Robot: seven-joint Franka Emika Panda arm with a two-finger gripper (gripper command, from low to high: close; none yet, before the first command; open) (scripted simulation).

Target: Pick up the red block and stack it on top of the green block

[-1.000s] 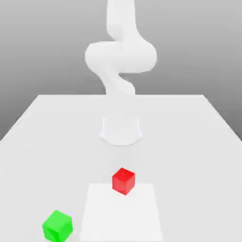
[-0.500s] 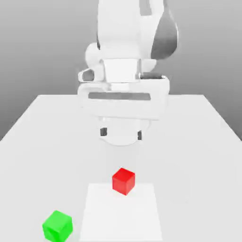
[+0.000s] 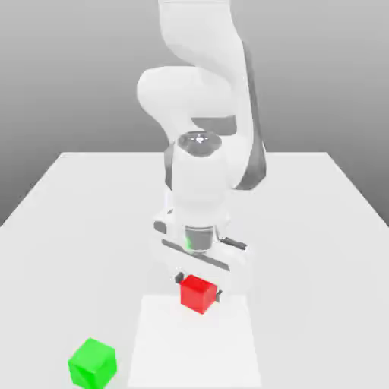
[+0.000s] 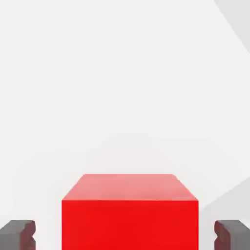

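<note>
The red block (image 3: 198, 294) rests on the white table near the far edge of a paler square patch (image 3: 196, 349). My gripper (image 3: 199, 286) has come down around it and stands open, one dark finger on each side of the cube. In the hand view the red block (image 4: 130, 215) sits between the two grey fingertips (image 4: 18, 234), with a clear gap on both sides. The green block (image 3: 93, 363) lies by itself toward the exterior view's left, nearer the camera than the red one.
The white arm (image 3: 199, 91) rises behind the gripper from the middle of the table (image 3: 319, 228). The table's edges run along both sides and the back.
The hand has dropped from well above the table to the red block, so its fingers now straddle the cube. Neither block has moved.
</note>
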